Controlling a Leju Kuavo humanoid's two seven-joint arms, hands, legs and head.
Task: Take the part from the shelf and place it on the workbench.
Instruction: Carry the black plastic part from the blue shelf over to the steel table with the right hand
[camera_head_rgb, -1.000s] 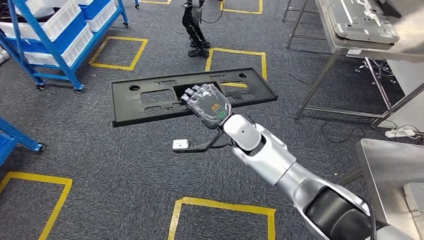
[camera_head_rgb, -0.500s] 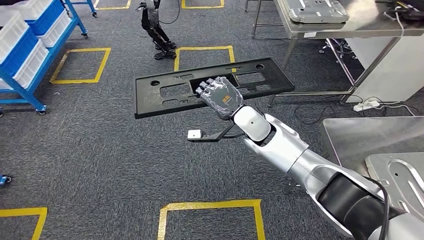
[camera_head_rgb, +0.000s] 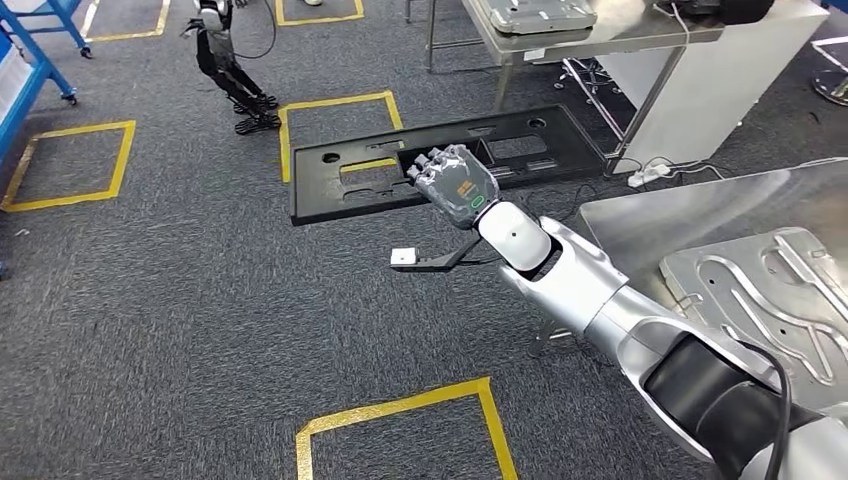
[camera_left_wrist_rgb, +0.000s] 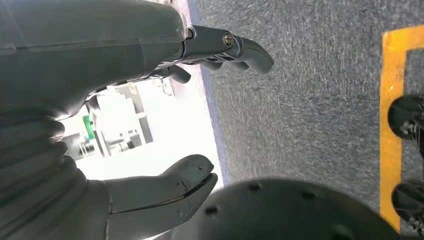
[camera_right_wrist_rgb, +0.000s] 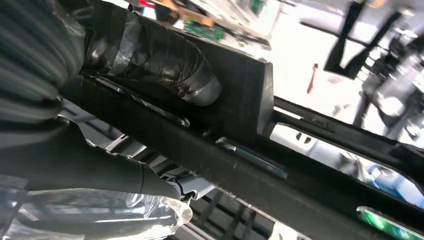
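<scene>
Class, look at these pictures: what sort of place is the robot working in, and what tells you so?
Probably a factory or workshop training floor: yellow floor squares taped on grey carpet, steel workbenches bearing stamped metal plates, and a black part held in the right hand.

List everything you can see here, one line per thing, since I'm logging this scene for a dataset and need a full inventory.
Panel: one, black, flat with cut-outs, held in the air above the carpet.
Workbench: one, bare metal, at the right, bearing a grey pressed metal plate.
Metal table: one, steel, at the top, with another grey plate on it.
Floor squares: several, yellow tape outlines on grey carpet.
Blue rack: one, blue, top left corner, mostly cut off.
Second robot: one, black, legs showing at the top left.
Power strip: one, white, on the floor under the table.
Right hand: grey, gripping the panel at a middle cut-out.
Left hand: grey, fingers apart, hanging over the carpet.
</scene>
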